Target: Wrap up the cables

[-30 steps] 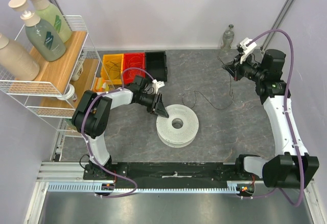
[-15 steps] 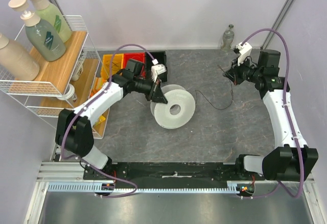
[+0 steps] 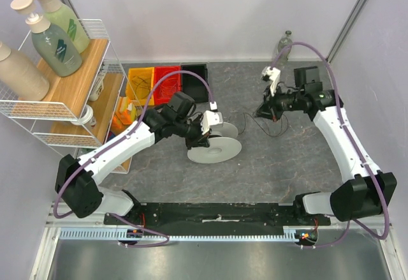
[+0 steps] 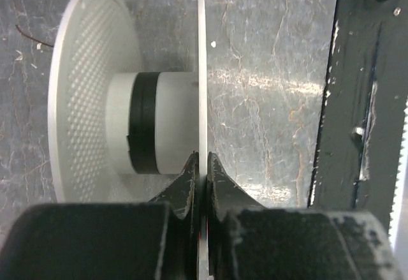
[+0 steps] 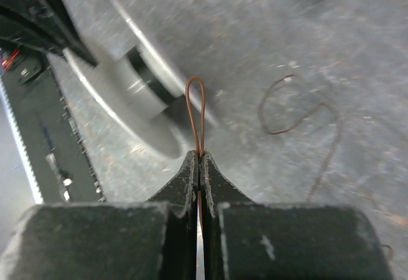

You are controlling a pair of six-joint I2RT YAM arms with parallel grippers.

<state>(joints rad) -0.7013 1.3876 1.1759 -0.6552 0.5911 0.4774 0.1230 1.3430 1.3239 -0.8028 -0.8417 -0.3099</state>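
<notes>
The white round spool (image 3: 215, 149) is held off the table, tilted. My left gripper (image 3: 203, 136) is shut on the spool's near flange; the left wrist view shows the thin flange (image 4: 201, 88) clamped between my fingers, with a black band round the hub (image 4: 143, 130). My right gripper (image 3: 261, 110) is to the spool's right, shut on the thin cable. In the right wrist view a small loop of the cable (image 5: 196, 111) sticks out from my fingertips, in front of the blurred spool (image 5: 127, 95). More cable (image 3: 271, 130) lies loose on the table.
Yellow, red and black bins (image 3: 167, 82) stand at the back left. A wire shelf (image 3: 60, 95) with bottles is at the far left. A clear bottle (image 3: 284, 45) stands at the back right. A black rail (image 3: 217, 213) runs along the near edge.
My left gripper lifted the spool off the table, tipped it up and turned it. My right gripper moved left and down toward the spool with the cable.
</notes>
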